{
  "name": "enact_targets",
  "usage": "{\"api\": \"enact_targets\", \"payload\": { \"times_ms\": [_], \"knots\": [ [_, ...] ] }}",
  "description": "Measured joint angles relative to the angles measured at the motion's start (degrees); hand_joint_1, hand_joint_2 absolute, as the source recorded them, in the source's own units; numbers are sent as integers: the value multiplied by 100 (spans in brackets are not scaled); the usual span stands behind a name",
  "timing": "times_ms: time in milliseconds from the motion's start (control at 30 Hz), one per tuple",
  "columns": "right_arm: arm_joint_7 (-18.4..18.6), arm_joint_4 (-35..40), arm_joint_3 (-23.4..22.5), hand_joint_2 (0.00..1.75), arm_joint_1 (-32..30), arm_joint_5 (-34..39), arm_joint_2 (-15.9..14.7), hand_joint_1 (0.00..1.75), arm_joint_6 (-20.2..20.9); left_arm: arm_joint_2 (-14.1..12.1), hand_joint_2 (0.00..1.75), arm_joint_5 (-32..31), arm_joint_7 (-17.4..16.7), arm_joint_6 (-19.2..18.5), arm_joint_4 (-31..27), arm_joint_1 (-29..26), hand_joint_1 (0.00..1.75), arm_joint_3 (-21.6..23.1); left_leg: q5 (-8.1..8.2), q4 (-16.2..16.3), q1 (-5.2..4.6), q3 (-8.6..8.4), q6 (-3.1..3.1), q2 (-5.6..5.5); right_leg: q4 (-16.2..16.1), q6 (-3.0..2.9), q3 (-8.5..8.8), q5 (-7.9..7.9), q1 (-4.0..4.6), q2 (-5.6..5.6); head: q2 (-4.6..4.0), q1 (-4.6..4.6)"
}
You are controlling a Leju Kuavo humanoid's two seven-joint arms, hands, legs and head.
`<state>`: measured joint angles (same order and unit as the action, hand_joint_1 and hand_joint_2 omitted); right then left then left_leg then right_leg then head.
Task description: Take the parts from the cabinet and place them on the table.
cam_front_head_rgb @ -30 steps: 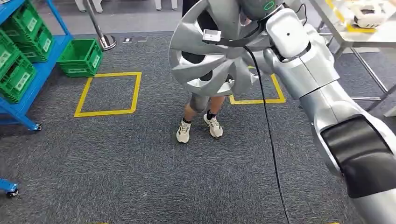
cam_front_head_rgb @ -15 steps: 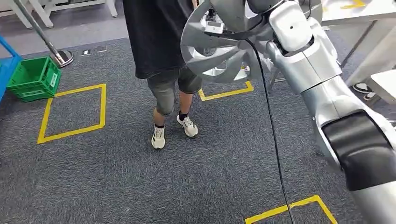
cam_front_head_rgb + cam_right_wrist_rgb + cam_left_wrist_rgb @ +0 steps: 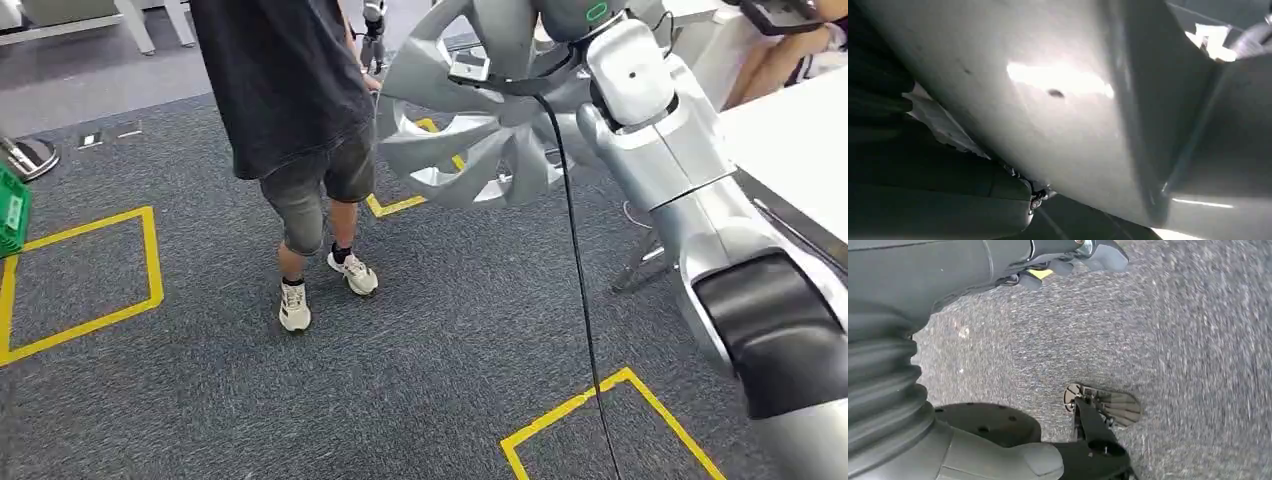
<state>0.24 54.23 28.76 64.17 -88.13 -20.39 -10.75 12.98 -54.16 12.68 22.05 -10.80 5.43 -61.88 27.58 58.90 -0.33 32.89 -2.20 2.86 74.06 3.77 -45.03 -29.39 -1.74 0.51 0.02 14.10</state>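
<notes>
The right hand (image 3: 923, 200) grips the wheel cover (image 3: 480, 110), carried high out front. The table (image 3: 800, 150) sits just right of it, a person (image 3: 290, 90) close left, so swing slow. Left hand (image 3: 1068, 260) hangs, fingers curled on nothing.

The floor is dark grey carpet (image 3: 420, 380) with yellow tape squares (image 3: 90, 290). A white table (image 3: 790, 160) stands at the right side.

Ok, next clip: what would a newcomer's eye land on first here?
The large silver spoked wheel cover, carried high at the end of the robot's silver right arm, top centre of the head view. Just left of it stands a person in a black shirt and grey shorts on the grey carpet, among yellow tape squares. A white table lies at right.
</notes>
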Motion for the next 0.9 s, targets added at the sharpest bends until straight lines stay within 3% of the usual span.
{"api": "enact_targets", "payload": {
  "times_ms": [33,67,100,133,167,233,267,300,333,367,400,433,467,500,567,600,633,667,700,767,800,833,867,900],
  "knots": [
    [2,35,-13,175,-38,-4,-18,175,11,7,175,0,11,-2,0,2,0,0,8,15,0,7,7,81,-447,1,280,200,1,-52,0,0],
    [2,89,-37,175,-52,-15,-41,175,33,15,175,0,17,-2,0,5,0,0,29,42,0,16,24,151,-1024,0,624,399,3,-185,0,2],
    [2,138,-77,175,-58,-15,-61,175,44,17,175,-2,20,-2,0,7,0,0,55,79,-9,17,52,216,-1496,-18,875,419,22,-451,0,20],
    [7,184,-114,175,-73,-17,-68,175,48,17,175,-2,17,0,0,10,0,0,85,103,-61,30,94,254,-1493,-87,884,449,73,-454,0,11],
    [11,218,-153,175,-87,-28,-92,175,76,17,175,-2,9,6,0,4,0,0,91,91,-49,20,120,290,-1480,-162,881,455,85,-354,0,-9],
    [24,227,-214,175,-101,-37,-131,175,144,24,175,-7,-18,22,0,16,0,0,84,73,-49,-25,168,404,-1485,-217,848,475,101,-235,0,-22],
    [24,244,-236,175,-104,-42,-173,175,166,31,175,-20,-31,30,0,26,0,0,107,83,-53,-25,205,449,-1526,-269,861,508,52,-174,0,-7],
    [24,269,-268,175,-106,-44,-179,175,173,31,175,-35,-44,33,0,31,0,0,193,166,-9,27,251,181,-1545,-294,864,525,38,-140,0,7],
    [33,278,-313,175,-94,-42,-186,175,181,33,175,-55,-48,46,0,30,0,0,402,430,4,132,268,-90,-1546,-336,854,543,25,-97,0,2],
    [31,286,-323,175,-95,-44,-186,175,184,37,175,-57,-64,48,2,23,0,0,629,849,8,300,286,-205,-1546,-344,844,548,22,-48,0,2],
    [28,288,-323,175,-105,-48,-186,175,186,35,175,-57,-77,48,2,15,0,0,810,1292,13,497,294,-247,-1545,-351,836,553,26,19,0,4],
    [33,288,-323,175,-123,-48,-186,175,195,35,175,-57,-87,48,2,9,0,0,936,1685,13,683,298,-258,-1543,-355,827,556,33,94,0,2],
    [46,288,-323,175,-140,-50,-188,175,208,33,175,-57,-90,48,2,5,0,0,929,1851,13,770,291,-261,-1540,-355,825,558,36,174,0,2],
    [68,288,-328,175,-154,-50,-192,175,219,35,175,-57,-94,41,2,5,0,0,788,1742,13,722,278,-265,-1537,-349,826,562,35,250,0,2],
    [103,293,-378,175,-156,-66,-195,175,223,35,175,-57,-94,9,0,12,0,0,246,869,15,331,229,-357,-1521,-338,828,567,24,406,0,2],
    [107,303,-417,175,-156,-66,-197,175,223,33,175,-59,-94,7,0,12,0,0,-2,354,24,108,210,-572,-1512,-324,826,567,7,473,0,0],
    [109,306,-437,175,-153,-66,-199,175,221,28,175,-59,-100,4,2,7,0,2,69,218,30,32,202,-864,-1508,-282,791,580,22,530,0,-4],
    [114,306,-463,175,-165,-66,-205,175,223,31,175,-61,-107,4,0,4,0,2,86,96,46,0,206,-832,-1495,-241,752,603,2,594,0,-30],
    [125,315,-487,175,-209,-66,-240,175,201,28,175,-61,-112,4,0,15,0,0,93,126,2,0,190,-762,-1524,-176,721,646,-18,687,0,-37],
    [142,354,-538,175,-349,-52,-337,175,159,28,175,-70,-98,4,-2,20,0,0,39,75,4,-13,111,-642,-1599,-68,693,715,-33,822,0,-35],
    [151,386,-602,175,-412,-33,-402,175,127,35,175,-79,-77,4,-2,30,0,2,-14,18,45,-15,43,-552,-1554,-84,677,671,-34,564,0,-39],
    [164,404,-666,175,-436,-11,-459,175,107,42,175,-92,-57,4,-2,28,0,2,-31,0,34,-7,5,-490,-1375,-90,582,515,22,252,0,-3],
    [162,437,-706,175,-455,4,-461,175,92,42,175,-112,-53,4,-2,20,0,2,-38,1,19,11,-15,-412,-985,-72,403,281,33,98,0,4],
    [157,470,-739,175,-501,24,-474,175,90,42,175,-127,-48,0,-2,9,0,2,-37,3,6,20,-26,-312,-495,-53,189,52,32,43,0,7]
  ]
}}
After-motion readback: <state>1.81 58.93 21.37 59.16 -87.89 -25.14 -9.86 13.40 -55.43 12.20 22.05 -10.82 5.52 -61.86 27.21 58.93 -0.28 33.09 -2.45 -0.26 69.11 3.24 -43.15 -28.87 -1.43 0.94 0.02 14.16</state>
